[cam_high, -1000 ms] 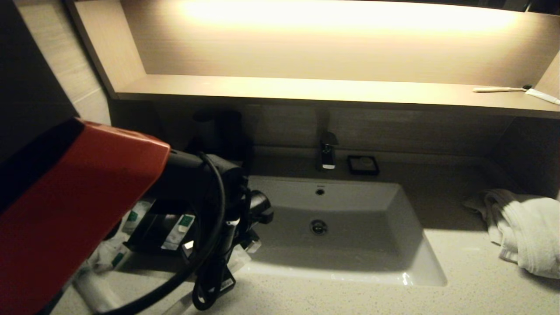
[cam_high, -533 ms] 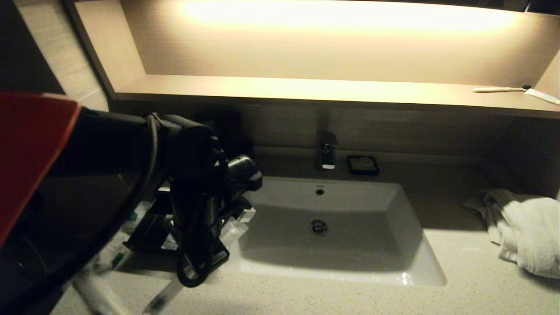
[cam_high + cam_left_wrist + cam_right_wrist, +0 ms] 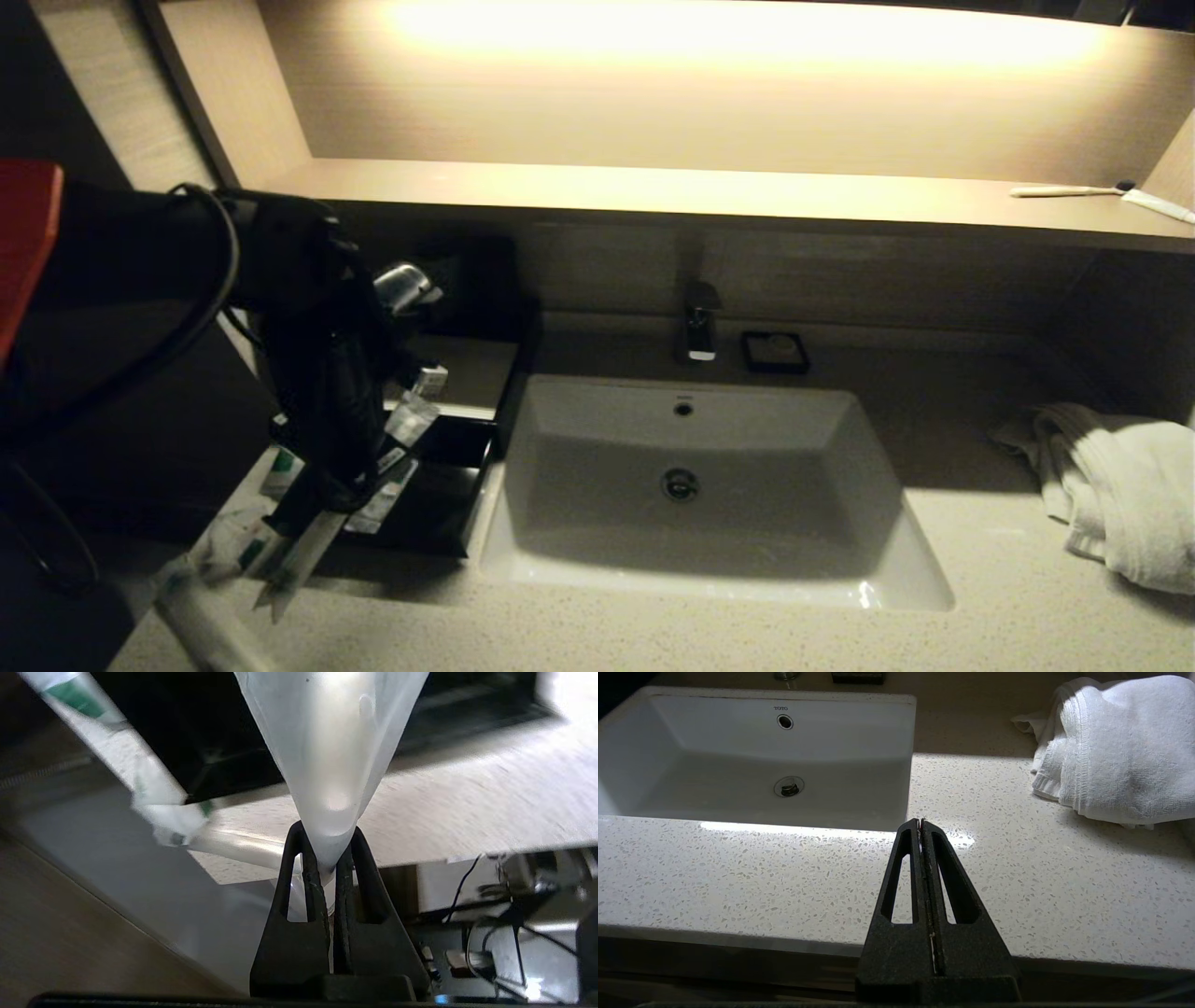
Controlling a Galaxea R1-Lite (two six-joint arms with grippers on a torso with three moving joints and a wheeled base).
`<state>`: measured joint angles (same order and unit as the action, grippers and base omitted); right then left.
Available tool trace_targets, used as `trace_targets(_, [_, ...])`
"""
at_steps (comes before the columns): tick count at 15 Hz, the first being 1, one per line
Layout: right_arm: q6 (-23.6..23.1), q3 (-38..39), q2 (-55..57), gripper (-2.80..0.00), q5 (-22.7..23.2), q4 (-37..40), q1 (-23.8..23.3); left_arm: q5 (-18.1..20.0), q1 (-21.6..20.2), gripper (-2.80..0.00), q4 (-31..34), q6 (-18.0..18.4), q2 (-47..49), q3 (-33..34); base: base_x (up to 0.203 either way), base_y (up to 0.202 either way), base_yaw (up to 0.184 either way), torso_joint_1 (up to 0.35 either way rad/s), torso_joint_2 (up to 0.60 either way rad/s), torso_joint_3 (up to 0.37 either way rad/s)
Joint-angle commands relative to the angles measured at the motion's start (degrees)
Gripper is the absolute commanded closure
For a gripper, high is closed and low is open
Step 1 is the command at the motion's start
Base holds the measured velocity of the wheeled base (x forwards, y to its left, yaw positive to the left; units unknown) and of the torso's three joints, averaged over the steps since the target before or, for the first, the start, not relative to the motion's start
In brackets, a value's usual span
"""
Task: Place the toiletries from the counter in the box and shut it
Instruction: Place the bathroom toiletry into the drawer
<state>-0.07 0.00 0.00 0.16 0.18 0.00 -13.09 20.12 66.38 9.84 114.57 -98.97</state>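
Left gripper (image 3: 327, 858): up over the open drawer at the left of the sink, black ribbed jaws clenched on the narrow end of the clear-wrapped toothbrush (image 3: 331, 756). In the head view the gripper itself hides behind the dark wrist.
Clear-wrapped toothbrush: long, frosted plastic sleeve, flaring wide away from the jaws. Seen from the head, it hangs slanted, its low tip (image 3: 280, 588) over the speckled surface just in front of the box.
Box (image 3: 439, 523): glossy black, rectangular, flat pale top panel, shallow front drawer pulled out.
Sachets in the drawer (image 3: 378, 504): small, flat, white with green marks; print too small to read.
Other toiletries (image 3: 233, 551): crumpled white packets with green marks and a white tube, lying on the surface at the box's left front corner.
Surface (image 3: 738, 877): pale beige stone, finely speckled, polished.
Sink (image 3: 752, 765): white rectangular basin, smooth glaze, round metal drain; "TOTO" printed above the overflow hole.
Right gripper (image 3: 922, 826): parked at the front edge of the surface, right of the sink, jaws pressed together, holding nothing.
Towel (image 3: 1115, 746): white terry, bunched, on the surface at the far right.
Shelf (image 3: 653, 191): light wood, lit from above, bare toothbrush (image 3: 1069, 190) at its right end.
Soap dish (image 3: 774, 351): small black square beside the chrome tap (image 3: 700, 327).
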Motion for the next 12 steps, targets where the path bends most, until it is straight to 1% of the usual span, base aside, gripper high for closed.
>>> trace_targets(1, [0.0,0.0,0.0,0.0,0.0,0.0,0.0,0.0,-2.9,0.0,0.5,-0.2,3.1,-1.5,0.0,0.0,0.0,0.0,0.0,0.0])
trace_targets(4, [0.0,0.0,0.0,0.0,0.0,0.0,-0.1,0.3,-3.5,0.0,0.6,-0.5,4.4,-1.5,0.0,0.0,0.0,0.0,0.0,0.0])
trace_targets(6, [0.0,0.0,0.0,0.0,0.0,0.0,0.0,0.3,-3.5,0.0,2.2,-1.7,4.7,-1.5,0.0,0.0,0.0,0.0,0.0,0.0])
trace_targets(8, [0.0,0.0,0.0,0.0,0.0,0.0,0.0,0.3,-3.4,0.0,3.3,-1.8,5.2,-1.8,0.0,0.0,0.0,0.0,0.0,0.0])
trace_targets(11, [0.0,0.0,0.0,0.0,0.0,0.0,0.0,0.5,-3.4,0.0,6.0,-1.8,7.5,-5.2,0.0,0.0,0.0,0.0,0.0,0.0])
trace_targets(12, [0.0,0.0,0.0,0.0,0.0,0.0,0.0,0.8,-3.4,0.0,8.3,-1.8,8.2,-7.1,0.0,0.0,0.0,0.0,0.0,0.0])
